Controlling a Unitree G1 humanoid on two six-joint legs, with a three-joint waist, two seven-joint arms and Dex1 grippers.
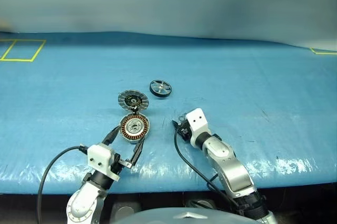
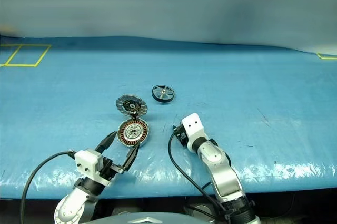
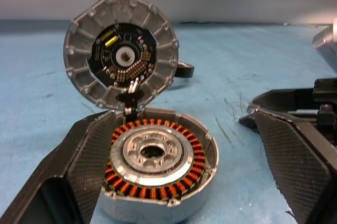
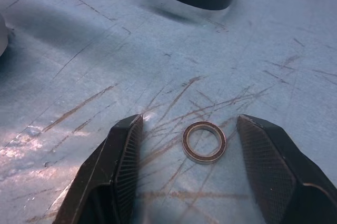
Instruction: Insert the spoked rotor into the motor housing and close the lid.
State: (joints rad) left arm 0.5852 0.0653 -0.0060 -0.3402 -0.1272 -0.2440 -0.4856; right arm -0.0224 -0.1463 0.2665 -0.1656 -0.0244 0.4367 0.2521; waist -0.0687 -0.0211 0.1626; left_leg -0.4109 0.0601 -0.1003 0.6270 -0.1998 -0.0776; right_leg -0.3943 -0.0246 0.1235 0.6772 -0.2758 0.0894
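While the round shallow grey metal motor housing (image 1: 135, 128) is sitting on the blue plastic-covered table (image 1: 253, 76), its ring of copper-coloured windings around a silver hub is facing up and lying open. Its lid (image 1: 132, 100), a round grey disc with radial silver segments around a dark centre, is standing tilted open from the housing's far edge, joined there by a small hinge and showing its inner face toward the robot.

Beyond the lid and a little toward the robot's right, the spoked rotor (image 1: 160, 88), a small round wheel with a black outer rim and a shiny silver spoked face, is lying tilted on the table, well apart from both grippers and clear of the housing.

At the near side of the housing, the left gripper (image 1: 124, 146) is pointing forward with its two black fingers spread wide; in the left wrist view one finger (image 3: 79, 166) is sitting just beside the housing wall and the other is standing well off to the opposite side, so nothing is being pinched.

To the right of the housing, the right gripper (image 4: 189, 168) is hovering low over the scratched table surface, its jaws parted and holding nothing. Between its fingertips a tiny thin black ring (image 4: 204, 142) is lying flat on the table, apart from both pads.
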